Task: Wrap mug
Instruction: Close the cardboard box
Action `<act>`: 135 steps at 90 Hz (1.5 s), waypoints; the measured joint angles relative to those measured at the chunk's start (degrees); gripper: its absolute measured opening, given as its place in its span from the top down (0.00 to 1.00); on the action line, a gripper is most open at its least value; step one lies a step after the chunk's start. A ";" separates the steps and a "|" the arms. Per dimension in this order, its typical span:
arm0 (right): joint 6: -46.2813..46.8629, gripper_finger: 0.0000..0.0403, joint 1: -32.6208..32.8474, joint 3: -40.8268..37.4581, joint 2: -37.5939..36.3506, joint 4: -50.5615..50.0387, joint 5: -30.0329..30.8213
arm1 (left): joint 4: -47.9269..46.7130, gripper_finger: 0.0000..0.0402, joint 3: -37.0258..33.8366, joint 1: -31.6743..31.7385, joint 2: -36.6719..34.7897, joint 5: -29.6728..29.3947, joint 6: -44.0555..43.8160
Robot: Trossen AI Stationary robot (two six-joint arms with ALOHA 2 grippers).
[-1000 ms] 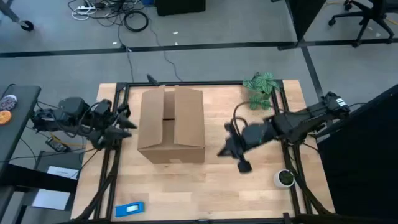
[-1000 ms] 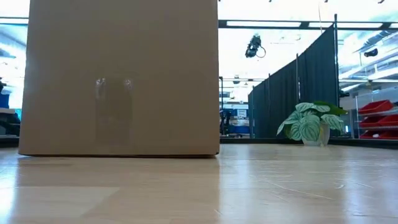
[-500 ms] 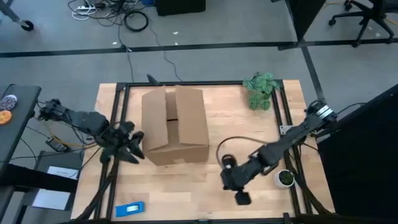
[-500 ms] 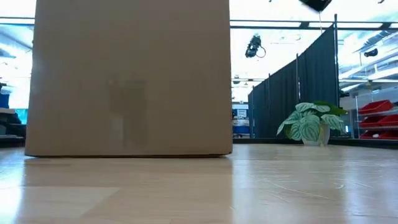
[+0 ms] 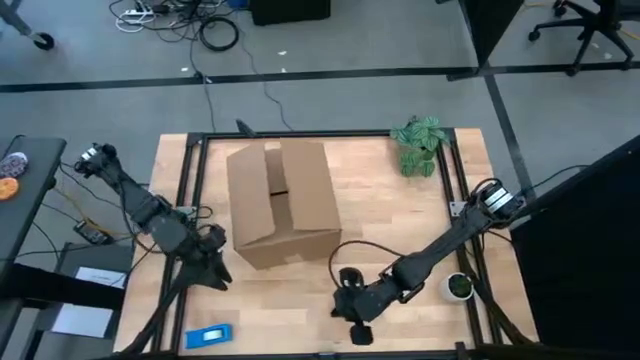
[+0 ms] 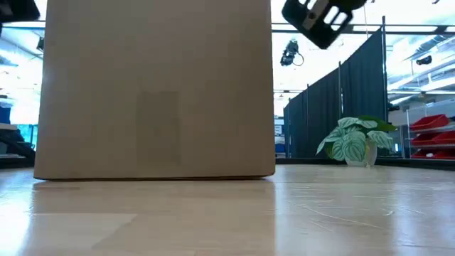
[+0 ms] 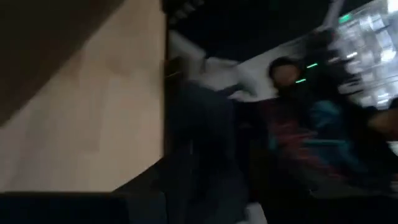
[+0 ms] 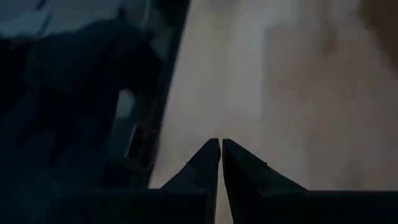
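Observation:
The mug is out of view in every frame. A tall cardboard box (image 5: 283, 205) stands on its base on the wooden table, its top flaps partly shut; it also fills the low view (image 6: 156, 89). My left gripper (image 5: 214, 268) is low at the table's left edge, just off the box's near left corner. My right gripper (image 5: 348, 305) is near the table's front edge, to the near right of the box. Its fingers are shut with nothing between them (image 8: 221, 147).
A potted plant (image 5: 420, 146) stands at the far right corner. A small dark green round object with a white rim (image 5: 459, 287) sits at the right edge. A blue item (image 5: 210, 337) lies at the near left corner. Bare wood lies between the box and the front edge.
My right gripper has swung from the table's middle right toward the near edge and leftward. My left gripper has gone from beside the box's left side toward the near edge. The box has slid a little toward the right and turned slightly.

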 joint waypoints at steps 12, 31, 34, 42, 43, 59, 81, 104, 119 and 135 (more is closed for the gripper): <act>-0.14 1.00 -0.37 0.02 0.00 0.10 11.07 | 1.80 0.65 0.04 0.20 4.23 -3.97 7.35; -0.25 1.00 -3.17 0.02 -0.02 -3.18 16.02 | 0.84 0.65 0.04 5.01 10.98 -9.40 18.35; -0.24 1.00 -3.66 0.02 -0.04 -3.80 16.02 | 1.27 0.65 0.04 6.15 11.76 -10.28 19.82; 0.46 1.00 -5.02 0.02 -0.09 -7.13 16.50 | 2.94 0.65 0.04 9.27 12.87 -11.38 22.83; 0.59 1.00 -5.14 0.02 -0.09 -7.73 16.72 | 3.06 0.65 0.04 9.64 12.98 -11.48 23.31; 0.77 1.00 -7.71 0.02 -0.42 -13.93 21.98 | 3.04 0.65 0.04 15.50 13.24 -16.35 29.24; -0.11 1.00 -15.39 0.02 -0.42 -19.67 23.02 | 2.24 0.65 0.04 25.72 13.12 -25.66 32.82; -3.58 1.00 -26.46 0.03 0.34 -22.05 22.79 | 2.49 0.65 0.04 34.31 13.10 -39.48 32.79; -7.80 1.00 -32.20 0.07 1.26 -20.64 19.78 | 2.63 0.65 0.04 36.32 13.09 -44.58 31.43; -15.69 1.00 -35.92 0.01 1.36 -10.03 17.55 | 2.70 0.65 0.04 38.47 13.09 -47.15 30.62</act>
